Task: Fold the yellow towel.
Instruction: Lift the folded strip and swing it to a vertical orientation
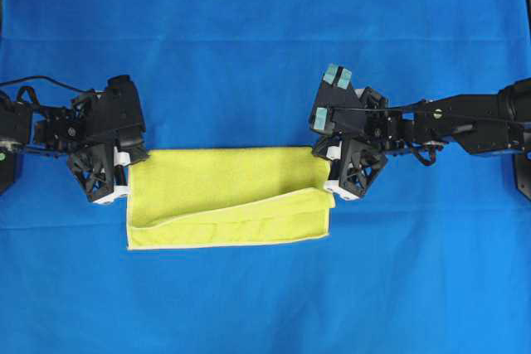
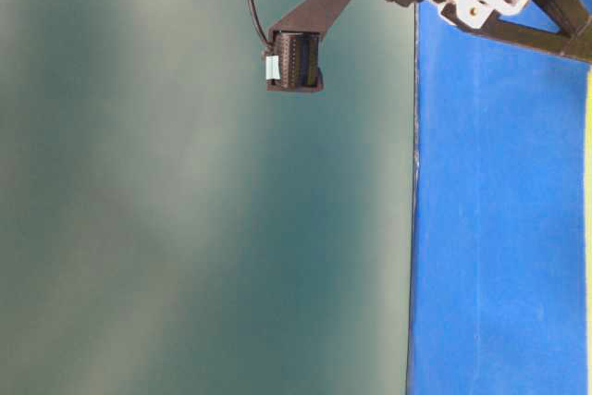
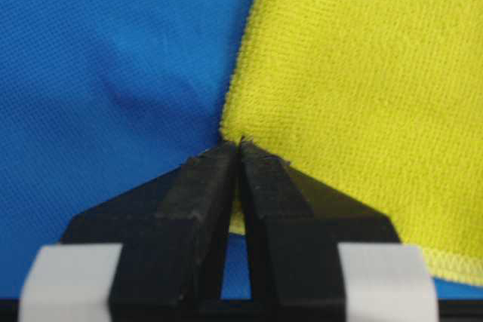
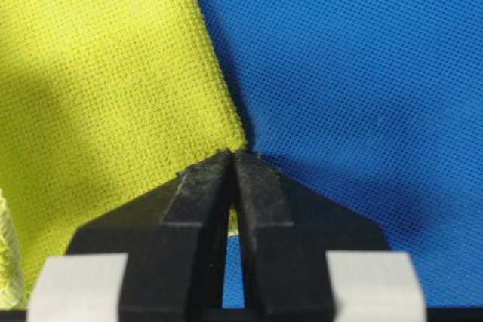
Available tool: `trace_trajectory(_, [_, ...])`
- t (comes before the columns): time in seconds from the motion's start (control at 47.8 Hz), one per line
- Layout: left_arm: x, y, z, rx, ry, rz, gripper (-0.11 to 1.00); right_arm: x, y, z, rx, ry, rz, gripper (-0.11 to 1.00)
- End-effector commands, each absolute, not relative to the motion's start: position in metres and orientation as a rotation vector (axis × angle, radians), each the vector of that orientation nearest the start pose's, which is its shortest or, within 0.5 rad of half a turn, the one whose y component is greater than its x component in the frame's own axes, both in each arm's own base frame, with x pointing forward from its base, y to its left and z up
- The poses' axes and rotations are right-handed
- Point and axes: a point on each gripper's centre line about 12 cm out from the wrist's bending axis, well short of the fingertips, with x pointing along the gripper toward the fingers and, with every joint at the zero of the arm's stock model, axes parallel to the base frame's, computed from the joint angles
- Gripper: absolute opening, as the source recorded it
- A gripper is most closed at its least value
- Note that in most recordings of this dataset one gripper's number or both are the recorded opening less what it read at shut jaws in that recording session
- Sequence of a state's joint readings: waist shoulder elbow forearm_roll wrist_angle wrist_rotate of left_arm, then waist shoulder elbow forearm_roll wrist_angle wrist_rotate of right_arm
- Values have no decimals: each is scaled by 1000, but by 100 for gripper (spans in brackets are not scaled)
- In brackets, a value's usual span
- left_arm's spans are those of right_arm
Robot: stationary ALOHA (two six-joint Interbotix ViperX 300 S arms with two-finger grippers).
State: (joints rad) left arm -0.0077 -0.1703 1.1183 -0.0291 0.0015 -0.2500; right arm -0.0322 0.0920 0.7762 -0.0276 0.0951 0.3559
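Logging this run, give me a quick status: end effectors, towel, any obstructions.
Left end effector shut on yellow towel edge. Right end effector shut on opposite edge. Towel folded over, upper layer skewed, on blue table cover. Nothing in the way.

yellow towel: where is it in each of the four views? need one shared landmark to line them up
Overhead: yellow towel sits centre, half folded, between the two grippers.
Table-level: only a thin yellow sliver at the right edge, likely the towel.
Left wrist: fills the right half, its edge pinched at the left gripper tips.
Right wrist: fills the left half, its edge pinched at the right gripper tips.
Shared landmark: blue table cover.
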Motion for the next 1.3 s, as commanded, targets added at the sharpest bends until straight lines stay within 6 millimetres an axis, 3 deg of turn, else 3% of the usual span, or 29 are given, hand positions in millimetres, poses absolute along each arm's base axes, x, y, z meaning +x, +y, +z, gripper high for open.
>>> trace_trajectory(0.0, [259, -4, 108, -254, 904, 111, 2, 352, -9, 108, 315, 916, -177, 2])
trace_trajectory(0.167, [264, -10, 146, -243, 879, 85, 2, 348, -9, 140, 306, 885, -170, 2])
trace_trajectory(0.335, [261, -13, 188, -239, 837, 61, 2, 339, -10, 184, 277, 839, -162, 2])
trace_trajectory(0.544, [254, -19, 224, -237, 749, 25, 2, 330, -12, 224, 236, 789, -160, 2])
trace_trajectory(0.9, [261, -32, 231, -228, 665, -32, 2, 329, -26, 226, 222, 773, -194, 2])
trace_trajectory(1.109, [282, -58, 240, -198, 554, -129, 2, 327, -60, 228, 226, 757, -288, 2])
trace_trajectory(1.276, [310, -79, 244, -100, 496, -206, 2, 322, -97, 234, 229, 711, -381, 2])
